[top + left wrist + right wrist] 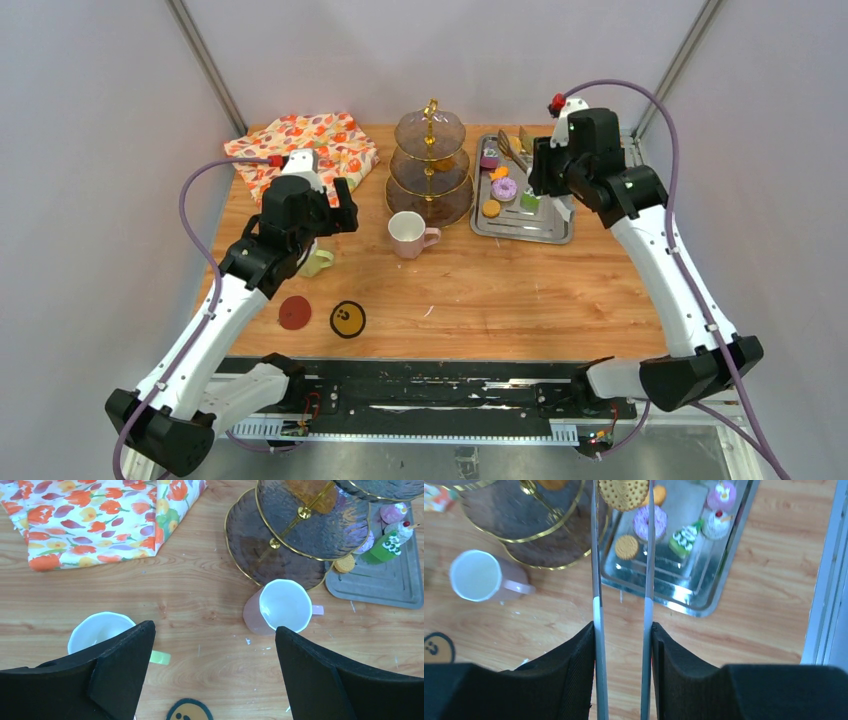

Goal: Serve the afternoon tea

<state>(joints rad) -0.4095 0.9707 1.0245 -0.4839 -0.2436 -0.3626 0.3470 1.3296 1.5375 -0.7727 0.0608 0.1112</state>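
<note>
My right gripper (623,626) is shut on the metal tongs (596,580). Their tips pinch an orange biscuit (624,492), held in the air over the steel tray (694,597) beside the brown-glass stand (549,535). On the tray lie a purple doughnut (649,522), another biscuit (626,546), a green cake (684,540) and a cherry cupcake (715,524). An orange pastry (310,492) lies on a tier of the stand (430,165). My left gripper (215,675) is open and empty above the table, between the yellow-green mug (97,630) and the pink mug (280,607).
A flowered cloth (305,145) lies at the back left. A red coaster (294,312) and a yellow smiley coaster (347,319) lie near the front left. The right arm (590,170) hangs over the tray's right side.
</note>
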